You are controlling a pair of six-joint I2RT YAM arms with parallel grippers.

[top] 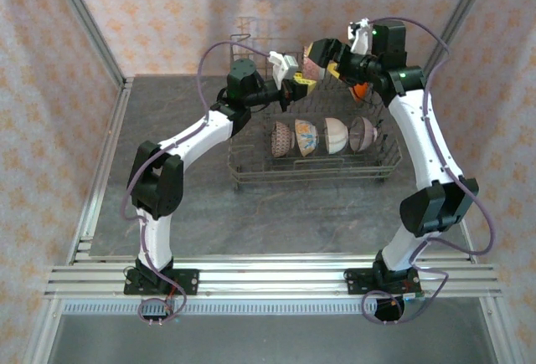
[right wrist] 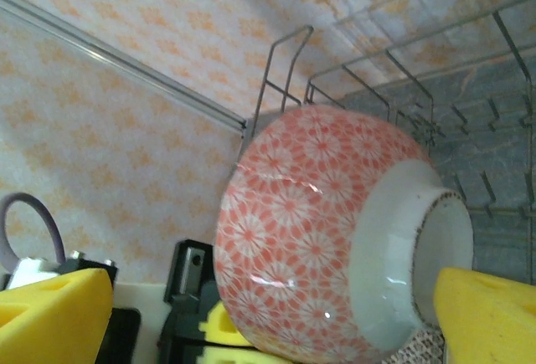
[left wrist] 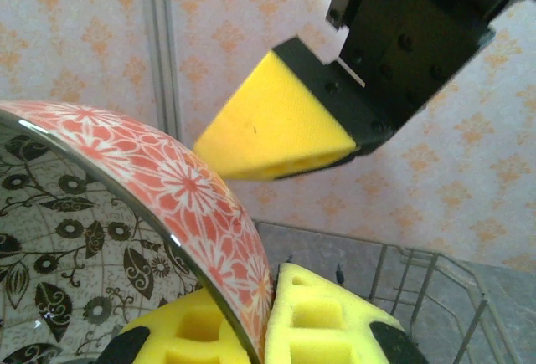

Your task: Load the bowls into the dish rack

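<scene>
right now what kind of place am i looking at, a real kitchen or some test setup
Probably a robot test cell, not a kitchen: a left arm and right arm bolted to an aluminium rail, patterned panels walling in the grey table, and a dish rack on it.

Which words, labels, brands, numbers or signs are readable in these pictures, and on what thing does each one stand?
No readable text anywhere.
The red floral bowl bears only a flower pattern; the dish rack is bare wire; the wallpaper shows ornaments, not letters.
</scene>
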